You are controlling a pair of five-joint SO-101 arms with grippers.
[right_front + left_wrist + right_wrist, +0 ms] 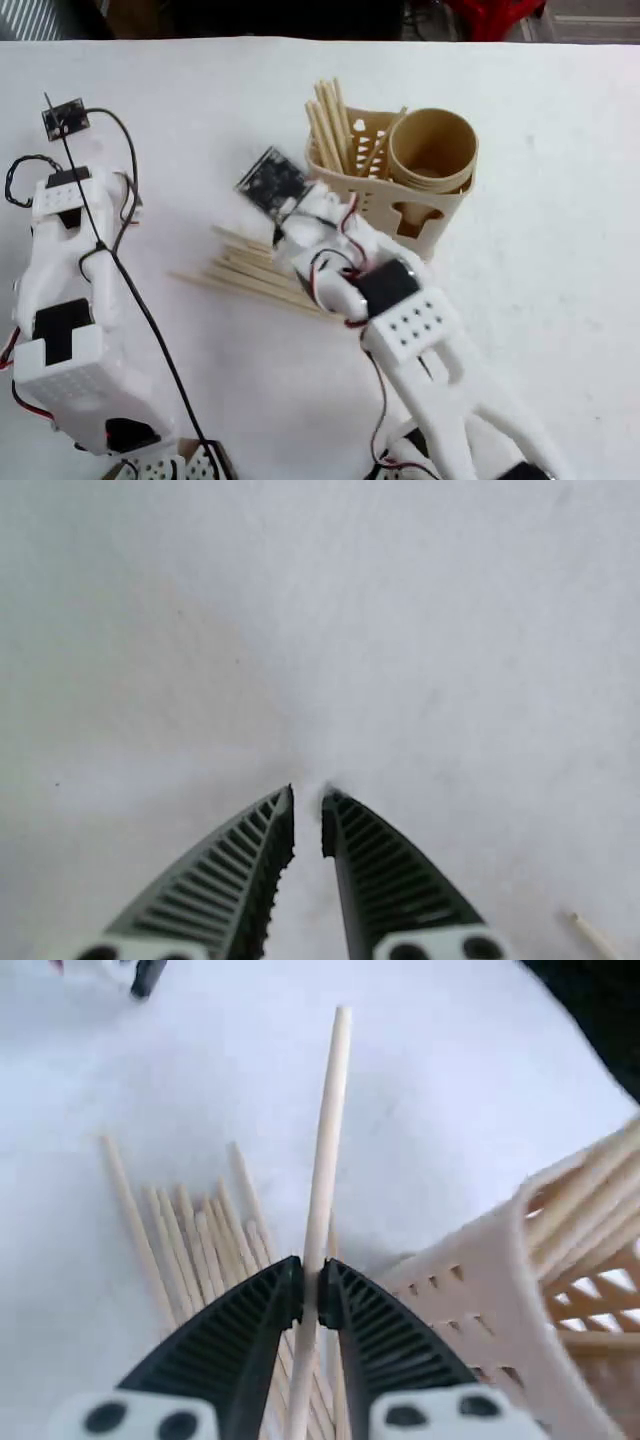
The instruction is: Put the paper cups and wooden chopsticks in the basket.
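Observation:
A cream basket (400,205) stands at the table's middle back, holding several wooden chopsticks (335,125) and stacked paper cups (432,150). More chopsticks (250,272) lie in a loose pile on the table to the basket's left. My right gripper (310,1295) hovers over that pile, shut on a single chopstick (328,1140) that sticks out past its fingertips, with the basket wall (520,1290) close beside it. My left gripper (307,815) rests shut on nothing over bare table at the far left.
The left arm (65,300) lies along the table's left side with a black cable (130,280) running over it. The right arm (420,340) stretches from the front edge toward the basket. One chopstick tip (590,935) lies near the left gripper.

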